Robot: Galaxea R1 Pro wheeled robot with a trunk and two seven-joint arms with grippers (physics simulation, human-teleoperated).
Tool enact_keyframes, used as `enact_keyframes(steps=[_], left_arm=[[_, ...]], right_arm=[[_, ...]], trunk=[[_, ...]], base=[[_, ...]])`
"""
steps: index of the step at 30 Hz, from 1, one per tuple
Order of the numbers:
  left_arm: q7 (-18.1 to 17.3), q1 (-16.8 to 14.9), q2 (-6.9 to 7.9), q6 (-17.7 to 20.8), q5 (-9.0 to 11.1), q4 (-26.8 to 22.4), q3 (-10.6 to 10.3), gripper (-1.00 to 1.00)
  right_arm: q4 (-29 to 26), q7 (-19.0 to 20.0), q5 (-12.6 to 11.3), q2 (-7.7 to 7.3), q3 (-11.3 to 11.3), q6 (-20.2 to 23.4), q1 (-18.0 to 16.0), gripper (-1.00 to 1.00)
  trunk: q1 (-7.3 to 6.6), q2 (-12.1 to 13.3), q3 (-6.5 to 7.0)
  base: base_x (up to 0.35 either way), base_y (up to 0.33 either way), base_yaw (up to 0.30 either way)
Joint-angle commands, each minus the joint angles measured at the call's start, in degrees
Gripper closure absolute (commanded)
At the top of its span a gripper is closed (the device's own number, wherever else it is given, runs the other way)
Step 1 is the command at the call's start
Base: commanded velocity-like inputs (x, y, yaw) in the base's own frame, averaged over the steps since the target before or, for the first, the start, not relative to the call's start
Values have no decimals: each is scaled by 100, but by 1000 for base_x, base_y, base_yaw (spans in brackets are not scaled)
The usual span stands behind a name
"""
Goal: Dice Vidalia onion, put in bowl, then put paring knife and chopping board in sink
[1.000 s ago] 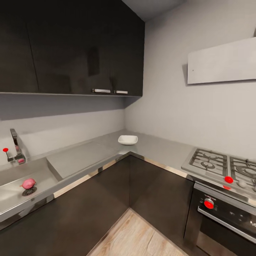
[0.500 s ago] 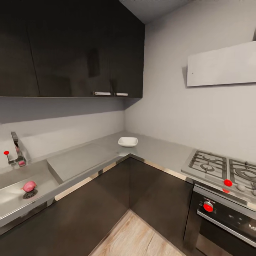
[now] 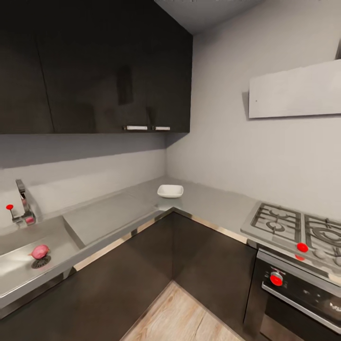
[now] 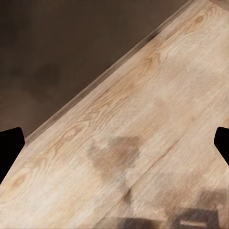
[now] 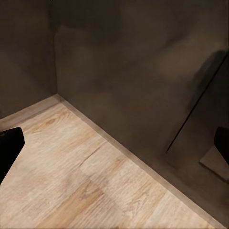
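both grippers (image 4: 114, 143) (image 5: 114, 143) wide open, empty

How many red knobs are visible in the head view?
3: one beside the tap at the sink, one on the hob's front edge, one on the oven panel. More may sit beyond the frame's right edge.

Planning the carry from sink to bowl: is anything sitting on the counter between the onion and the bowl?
Nothing visible: the counter between the onion in the sink and the bowl looks bare.
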Motion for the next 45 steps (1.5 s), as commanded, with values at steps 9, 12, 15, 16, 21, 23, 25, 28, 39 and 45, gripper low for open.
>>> enact_keyframes(steps=[9,12,15,16,21,23,25,28,39,45], left_arm=[[1,-3,-1,-18,8,4,7,-100],[1,-4,-1,-18,8,4,7,-100],[1,-5,-1,-18,8,4,7,-100],[1,-2,-1,-18,8,4,7,-100],[1,-4,-1,-18,8,4,7,-100],[1,-2,-1,-18,8,4,7,-100],[1,-4,-1,-18,6,4,7,-100],[1,-4,-1,-18,2,4,7,-100],[1,-5,2,-18,6,4,7,-100],[1,-5,-1,-18,6,6,7,-100]], right_arm=[[4,-50,61,-1,-11,-6,-5,-100],[4,-50,61,2,-11,-7,-4,-100],[4,-50,61,1,-14,-4,-4,-100],[4,-50,61,1,-13,-4,-5,-100],[4,-50,61,0,-13,-2,-4,-100],[4,-50,61,-1,-11,-3,-4,-100],[4,-50,61,-1,-13,-2,-4,-100],[4,-50,61,-3,-12,-6,-4,-100],[4,-50,61,0,-12,-5,-5,-100],[4,-50,61,1,-12,-5,-4,-100]], trunk=[[-198,358,155],[-264,478,208],[-330,598,262],[-352,638,280],[-462,839,370],[-506,919,406],[-550,999,442],[-616,1120,496],[-857,1561,693],[-989,1802,801]], base=[[0,0,0],[0,0,0],[0,0,0],[0,0,0],[0,0,0],[0,0,0],[0,0,0],[0,0,0],[0,0,0],[0,0,0]])
